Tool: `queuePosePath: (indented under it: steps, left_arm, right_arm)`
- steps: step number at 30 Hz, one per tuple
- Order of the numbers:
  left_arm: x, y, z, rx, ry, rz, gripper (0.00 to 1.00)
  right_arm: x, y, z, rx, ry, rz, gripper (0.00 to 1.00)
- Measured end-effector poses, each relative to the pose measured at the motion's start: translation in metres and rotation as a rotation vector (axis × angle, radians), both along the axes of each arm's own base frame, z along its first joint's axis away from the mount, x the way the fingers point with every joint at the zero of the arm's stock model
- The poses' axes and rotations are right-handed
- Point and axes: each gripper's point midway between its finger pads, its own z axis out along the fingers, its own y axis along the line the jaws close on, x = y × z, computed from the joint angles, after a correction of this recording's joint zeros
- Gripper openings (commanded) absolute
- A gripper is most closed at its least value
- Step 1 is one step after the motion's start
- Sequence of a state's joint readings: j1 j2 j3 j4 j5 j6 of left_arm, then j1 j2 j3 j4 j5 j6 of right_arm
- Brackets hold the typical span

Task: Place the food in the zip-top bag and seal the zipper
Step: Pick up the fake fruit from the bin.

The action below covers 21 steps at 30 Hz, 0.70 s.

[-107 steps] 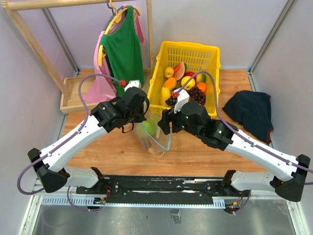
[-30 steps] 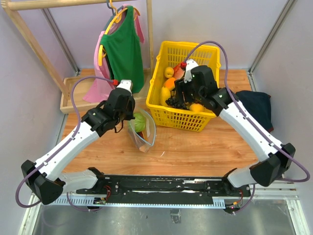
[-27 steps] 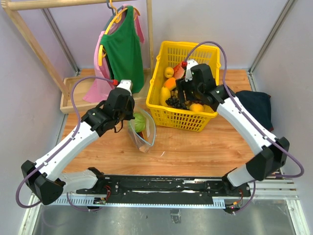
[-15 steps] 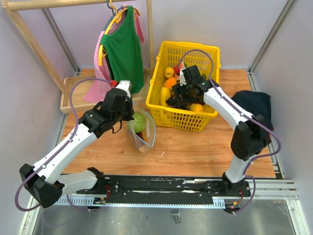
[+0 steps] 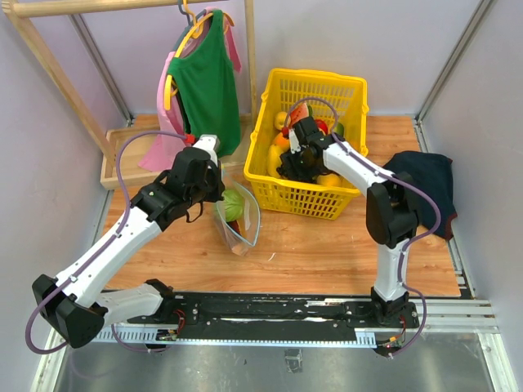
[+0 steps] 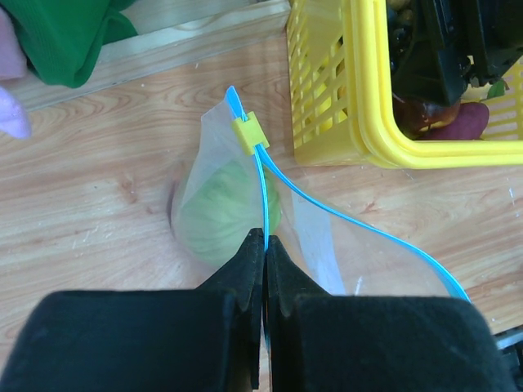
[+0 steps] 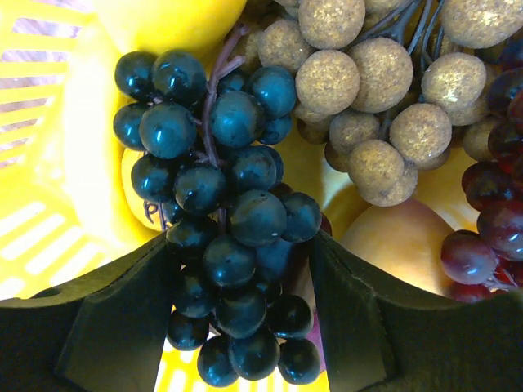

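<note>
Two claws, left claw pinched shut on the zipper of the zip-top bag beside the yellow basket, right claw inside it, spread astride dark grapes

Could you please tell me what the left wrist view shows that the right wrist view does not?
Only the left wrist view: the left gripper shut on the zipper of the zip-top bag, a green cabbage inside, on the wooden table. Only the right wrist view: the dark grapes between the right gripper's open jaws, beside a tan bumpy cluster. Both: the yellow basket and the right gripper.
</note>
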<state>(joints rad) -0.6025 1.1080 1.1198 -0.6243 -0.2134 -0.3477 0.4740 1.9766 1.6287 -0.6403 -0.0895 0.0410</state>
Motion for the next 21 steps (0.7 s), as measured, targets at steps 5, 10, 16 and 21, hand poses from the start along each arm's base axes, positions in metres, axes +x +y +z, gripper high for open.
queuePosePath:
  steps: [5, 10, 16, 21]
  left_arm:
    - [0.0, 0.0, 0.0, -0.006, 0.002, -0.003, 0.0]
    - [0.0, -0.001, 0.0, -0.008, 0.004, -0.006, 0.0]
    - [0.001, 0.0, -0.001, -0.014, 0.007, -0.007, 0.0]
    - [0.001, 0.0, -0.001, -0.022, 0.0, -0.008, 0.0]
  right_arm:
    - [0.005, -0.002, -0.005, -0.001, 0.007, 0.002, 0.38]
    - [0.004, -0.006, 0.002, 0.005, 0.007, -0.003, 0.3]
    - [-0.003, -0.01, 0.033, 0.026, -0.035, -0.004, 0.06]
    - [-0.005, -0.012, 0.07, 0.061, -0.111, -0.015, 0.01]
